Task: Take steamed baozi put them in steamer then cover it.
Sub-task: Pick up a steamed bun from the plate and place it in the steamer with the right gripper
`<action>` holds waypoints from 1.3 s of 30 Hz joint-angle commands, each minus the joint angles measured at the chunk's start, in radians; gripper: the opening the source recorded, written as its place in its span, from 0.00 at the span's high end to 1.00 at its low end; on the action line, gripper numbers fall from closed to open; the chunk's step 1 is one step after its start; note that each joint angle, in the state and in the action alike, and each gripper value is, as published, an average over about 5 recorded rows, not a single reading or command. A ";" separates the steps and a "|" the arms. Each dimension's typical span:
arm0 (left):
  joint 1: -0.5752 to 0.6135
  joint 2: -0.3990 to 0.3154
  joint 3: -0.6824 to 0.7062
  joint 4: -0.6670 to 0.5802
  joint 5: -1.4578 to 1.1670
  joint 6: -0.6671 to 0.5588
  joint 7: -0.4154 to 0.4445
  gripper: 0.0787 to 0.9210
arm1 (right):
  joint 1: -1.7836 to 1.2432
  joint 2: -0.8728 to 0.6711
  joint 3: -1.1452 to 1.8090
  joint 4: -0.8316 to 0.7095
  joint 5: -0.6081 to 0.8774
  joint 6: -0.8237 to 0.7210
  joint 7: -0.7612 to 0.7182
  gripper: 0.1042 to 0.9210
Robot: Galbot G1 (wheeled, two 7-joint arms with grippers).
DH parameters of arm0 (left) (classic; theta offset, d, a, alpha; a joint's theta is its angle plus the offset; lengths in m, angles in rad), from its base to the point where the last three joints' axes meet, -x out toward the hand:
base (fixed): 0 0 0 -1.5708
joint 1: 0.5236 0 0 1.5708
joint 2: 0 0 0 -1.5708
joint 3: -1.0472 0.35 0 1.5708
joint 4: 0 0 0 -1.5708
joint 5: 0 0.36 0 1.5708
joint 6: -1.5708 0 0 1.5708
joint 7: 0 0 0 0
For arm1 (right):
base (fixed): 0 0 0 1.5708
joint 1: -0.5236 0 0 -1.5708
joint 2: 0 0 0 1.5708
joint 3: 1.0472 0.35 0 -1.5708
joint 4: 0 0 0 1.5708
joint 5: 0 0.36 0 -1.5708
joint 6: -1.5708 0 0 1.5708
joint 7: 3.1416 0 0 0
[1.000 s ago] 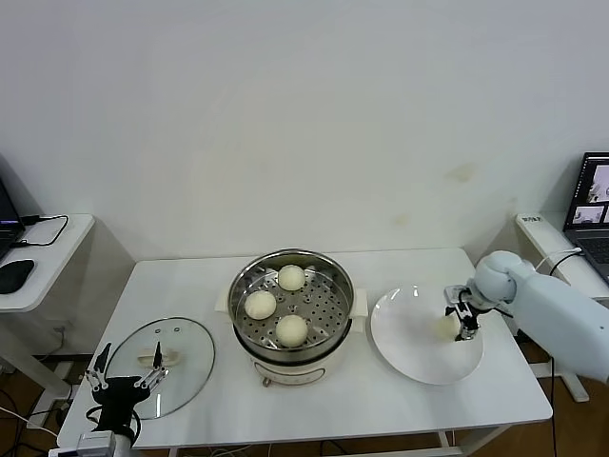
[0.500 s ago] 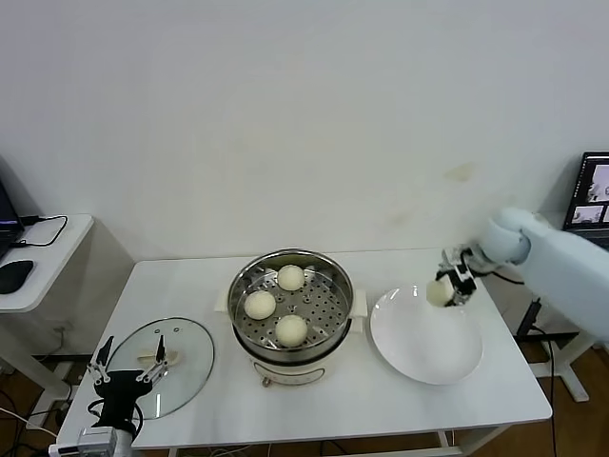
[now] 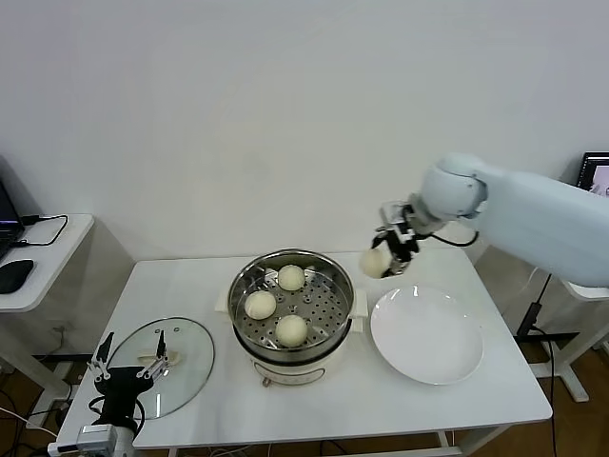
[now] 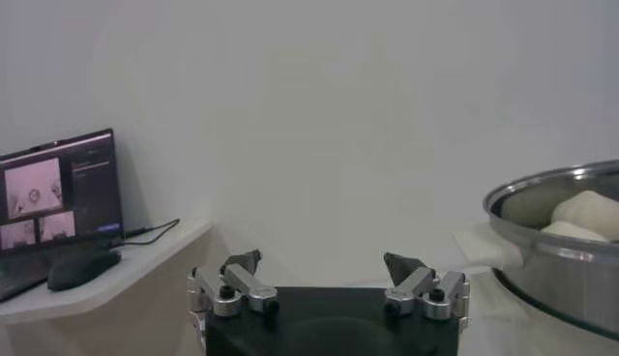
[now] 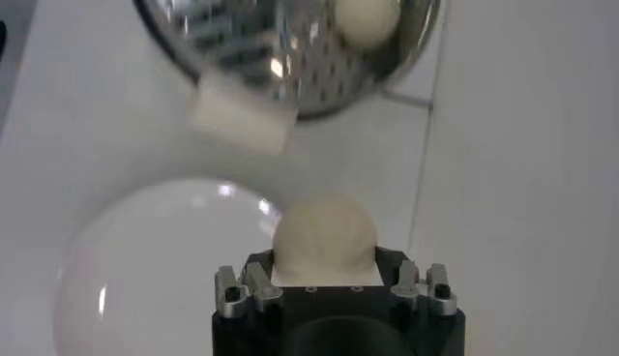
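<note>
Right gripper (image 3: 388,257): raised above the table right of frame centre, between the steamer and the plate, clamped on one steamed baozi (image 3: 375,261); the right wrist view shows the same bun (image 5: 324,235) wedged between the fingers.
Steamer (image 3: 335,278): steel pot on a cream-white base, centre of the table, uncovered — its perforated tray holds three buns.
Buns inside: one toward the wall (image 3: 291,277), one on the left (image 3: 260,304), one nearest the front (image 3: 291,328); they sit apart from one another.
Plate (image 3: 426,335): flat and white, just right of the steamer in the lower right of the frame.
Cover (image 3: 190,357): glass lid with a cream handle, lying flat on the table at the lower left, well apart from the pot.
Left gripper (image 3: 125,375): raised well above the table at the lower left, seen over the lid's left part, fingers spread and holding nothing; the left wrist view shows the two fingertips (image 4: 328,267) wide apart.
Table (image 3: 362,400): white.
Side desk (image 3: 57,248): at the left edge — a dark mouse and cables on it.
Writing: a monitor (image 4: 56,194) in the left wrist view shows small windows; no text there can be read, and no brand mark can be made out on the steamer.
</note>
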 commanded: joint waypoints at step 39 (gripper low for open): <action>-0.015 -0.006 -0.005 0.009 -0.006 -0.001 -0.002 0.12 | -0.168 0.257 -0.025 -0.141 0.170 -0.274 0.233 0.27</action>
